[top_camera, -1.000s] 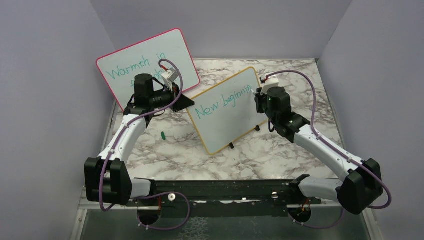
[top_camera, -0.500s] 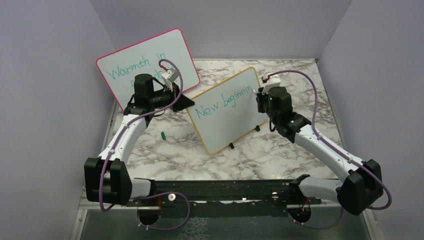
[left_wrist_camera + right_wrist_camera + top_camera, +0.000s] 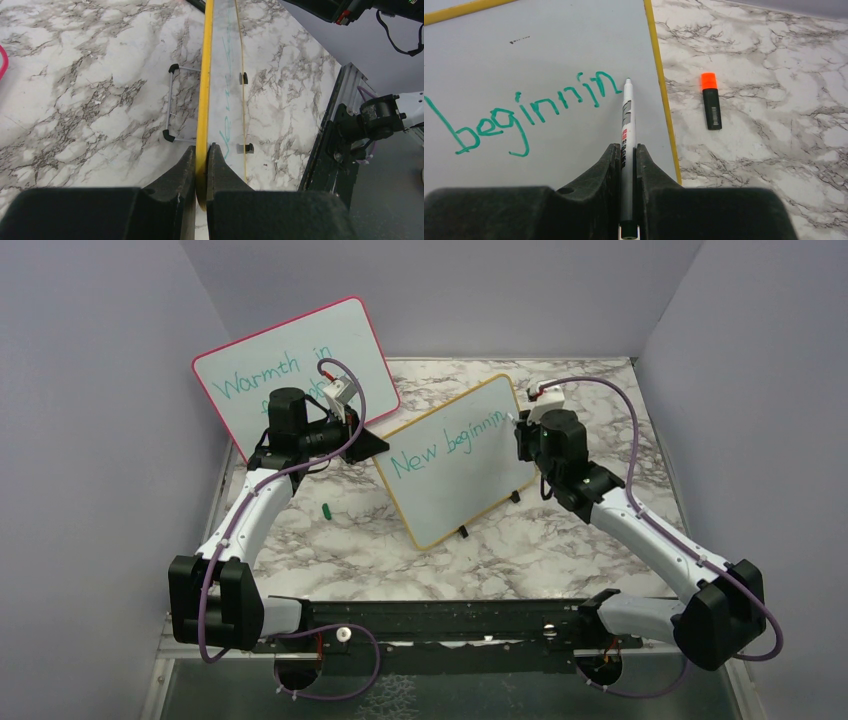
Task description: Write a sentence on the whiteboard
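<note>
The whiteboard (image 3: 460, 490), yellow-framed on small black feet, stands tilted mid-table. Teal writing, the sentence (image 3: 470, 435), reads "New beginnin" across its top. My left gripper (image 3: 202, 150) is shut on the board's yellow edge (image 3: 204, 100) at the upper left corner. My right gripper (image 3: 626, 150) is shut on a white marker (image 3: 626, 120). The marker's tip (image 3: 627, 80) rests at the board just right of the last "n" of the sentence (image 3: 529, 112), close to the right frame. In the top view the right gripper (image 3: 520, 425) sits at the board's upper right corner.
A larger pink-framed whiteboard (image 3: 300, 360) reading "Warmth in..." leans at the back left behind the left arm. A black highlighter with an orange cap (image 3: 710, 102) lies on the marble beyond the board. A small green cap (image 3: 326, 509) lies left of the board. Walls enclose three sides.
The right wrist has shifted slightly. The left arm and the board have not moved.
</note>
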Action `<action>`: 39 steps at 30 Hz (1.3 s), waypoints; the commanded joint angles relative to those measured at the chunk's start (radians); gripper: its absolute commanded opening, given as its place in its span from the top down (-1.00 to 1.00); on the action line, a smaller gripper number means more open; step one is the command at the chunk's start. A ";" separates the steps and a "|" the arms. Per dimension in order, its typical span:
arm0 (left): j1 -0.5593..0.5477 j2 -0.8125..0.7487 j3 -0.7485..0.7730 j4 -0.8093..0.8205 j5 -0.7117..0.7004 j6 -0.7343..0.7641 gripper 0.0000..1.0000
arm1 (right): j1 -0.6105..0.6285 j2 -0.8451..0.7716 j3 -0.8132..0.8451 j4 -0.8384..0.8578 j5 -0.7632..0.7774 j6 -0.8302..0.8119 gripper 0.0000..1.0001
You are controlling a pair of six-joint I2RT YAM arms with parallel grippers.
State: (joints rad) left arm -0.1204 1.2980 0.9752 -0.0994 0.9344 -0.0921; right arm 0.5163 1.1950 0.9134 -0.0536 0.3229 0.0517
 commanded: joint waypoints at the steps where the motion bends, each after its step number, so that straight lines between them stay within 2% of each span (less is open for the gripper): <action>1: -0.004 0.025 -0.009 -0.057 -0.096 0.086 1.00 | -0.016 0.012 0.037 0.028 -0.018 -0.004 0.99; 22: -0.005 0.027 -0.007 -0.057 -0.091 0.088 1.00 | -0.024 0.044 0.070 0.046 -0.095 -0.019 0.99; 39: -0.005 0.029 -0.006 -0.057 -0.095 0.087 1.00 | -0.024 0.008 0.024 0.004 -0.124 -0.003 0.99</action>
State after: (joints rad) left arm -0.1204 1.2980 0.9752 -0.0994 0.9344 -0.0921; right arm 0.4953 1.2228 0.9482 -0.0444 0.2337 0.0414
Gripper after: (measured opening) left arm 0.086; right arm 0.168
